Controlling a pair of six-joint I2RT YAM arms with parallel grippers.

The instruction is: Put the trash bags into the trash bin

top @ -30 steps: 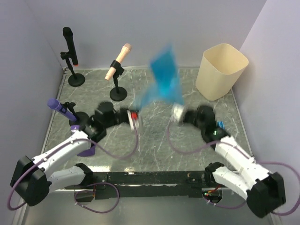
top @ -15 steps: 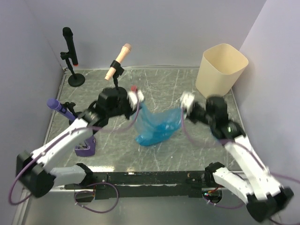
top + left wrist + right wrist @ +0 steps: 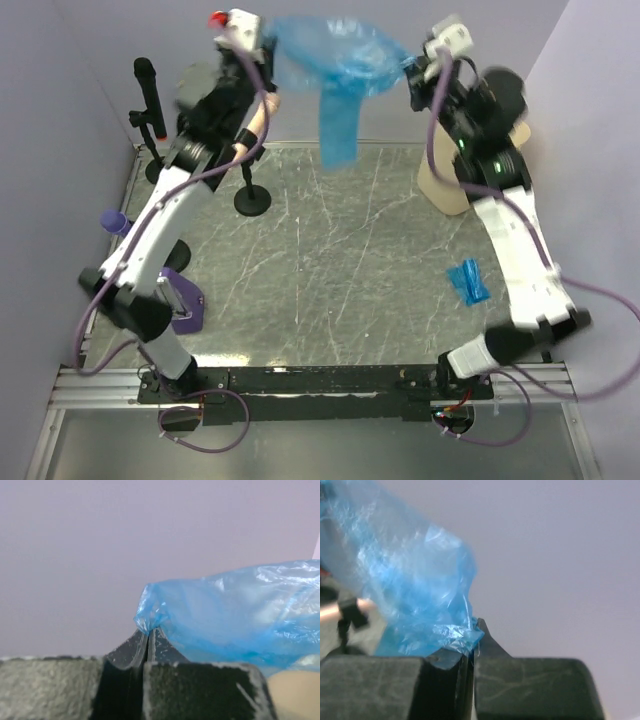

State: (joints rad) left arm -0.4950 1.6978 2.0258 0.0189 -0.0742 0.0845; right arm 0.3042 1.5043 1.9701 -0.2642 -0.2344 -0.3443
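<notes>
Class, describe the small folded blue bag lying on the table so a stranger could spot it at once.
Start at the grey marbled table and look to its right side, beside the white right arm. There lies the folded blue bag, small and flat. Unlike the open blue bag held high over the far edge, it rests alone on the tabletop.

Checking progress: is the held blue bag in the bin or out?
Out. The bag hangs stretched between the left gripper and right gripper, both pinching it, left of the bin.
</notes>
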